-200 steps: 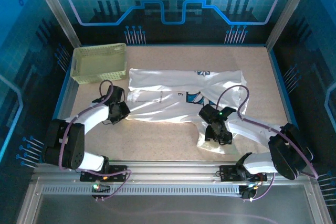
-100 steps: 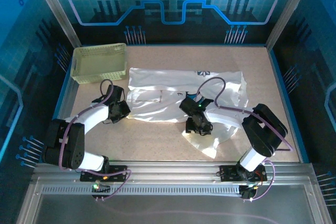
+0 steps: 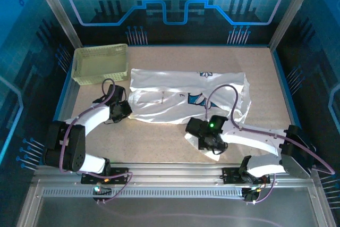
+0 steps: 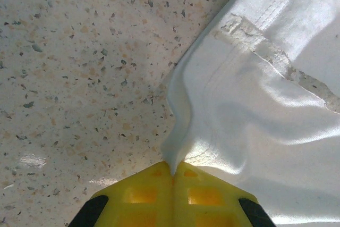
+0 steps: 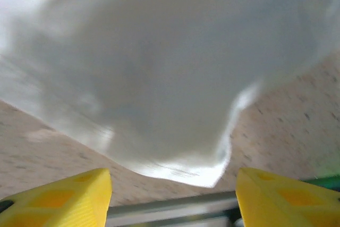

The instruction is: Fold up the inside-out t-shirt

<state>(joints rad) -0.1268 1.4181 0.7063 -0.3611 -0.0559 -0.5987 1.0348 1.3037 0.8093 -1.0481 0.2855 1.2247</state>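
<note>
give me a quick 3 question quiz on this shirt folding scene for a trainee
1. True or false: the left gripper is shut on an edge of the t-shirt.
2. Pick one. The right gripper is: A) shut on cloth, B) open, C) shut and empty.
3. Short answer: what stands at the far left corner of the table?

Key: 1 true; 2 B; 3 the basket.

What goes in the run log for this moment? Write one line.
left gripper: shut on t-shirt edge | right gripper: open, at t-shirt's near flap, nothing held | fold: unfinished
</note>
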